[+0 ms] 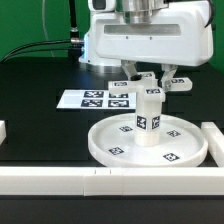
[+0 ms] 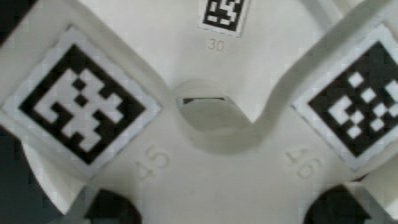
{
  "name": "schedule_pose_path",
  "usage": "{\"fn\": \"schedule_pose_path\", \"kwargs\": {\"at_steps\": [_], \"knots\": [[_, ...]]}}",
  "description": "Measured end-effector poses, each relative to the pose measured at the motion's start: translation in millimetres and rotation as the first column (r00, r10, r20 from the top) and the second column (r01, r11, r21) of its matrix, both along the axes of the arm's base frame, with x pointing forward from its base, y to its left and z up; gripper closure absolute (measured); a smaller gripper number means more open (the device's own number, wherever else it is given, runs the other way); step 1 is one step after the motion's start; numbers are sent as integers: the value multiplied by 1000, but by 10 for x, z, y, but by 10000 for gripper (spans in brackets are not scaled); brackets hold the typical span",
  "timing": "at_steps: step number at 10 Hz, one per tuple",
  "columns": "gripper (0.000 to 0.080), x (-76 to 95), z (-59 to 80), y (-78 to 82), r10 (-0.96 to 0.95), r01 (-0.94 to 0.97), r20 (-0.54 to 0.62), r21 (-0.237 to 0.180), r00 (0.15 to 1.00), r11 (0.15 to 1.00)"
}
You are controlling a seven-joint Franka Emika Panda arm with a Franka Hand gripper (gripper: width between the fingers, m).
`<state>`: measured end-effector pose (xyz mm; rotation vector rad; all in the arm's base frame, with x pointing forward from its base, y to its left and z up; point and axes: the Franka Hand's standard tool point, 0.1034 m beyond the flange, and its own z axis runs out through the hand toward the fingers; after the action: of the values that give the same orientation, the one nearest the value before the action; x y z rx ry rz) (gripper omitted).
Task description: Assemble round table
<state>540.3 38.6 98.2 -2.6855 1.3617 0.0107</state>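
The large round rimmed disc (image 1: 108, 142) lies flat on the black table. The short thick cylinder leg (image 1: 148, 122) stands upright in its middle. The cross-shaped foot (image 1: 129, 85) sits level at the top of the leg, its tagged arms sticking out to both sides. My gripper (image 1: 152, 80) comes straight down onto the foot and is shut on it. In the wrist view the foot (image 2: 196, 150) fills the picture, with two big tags and the open notch between its arms. My gripper (image 2: 222, 205) spans it, with dark fingertips (image 2: 111, 205) at either side. The leg is partly hidden under the foot there.
The marker board (image 1: 92, 99) lies behind the disc, toward the exterior view's left. Long white bars edge the table at the front (image 1: 100, 180) and at the exterior view's right (image 1: 212, 142). The robot's white base (image 1: 140, 40) stands at the back.
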Motion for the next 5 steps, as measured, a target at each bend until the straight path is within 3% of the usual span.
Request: {"fn": "schedule_pose_path", "kwargs": {"at_steps": [3, 5], "knots": [[354, 3, 0, 5, -310, 310, -39, 12, 950, 951], [354, 5, -1, 4, -368, 369, -46, 10, 929, 930]]}}
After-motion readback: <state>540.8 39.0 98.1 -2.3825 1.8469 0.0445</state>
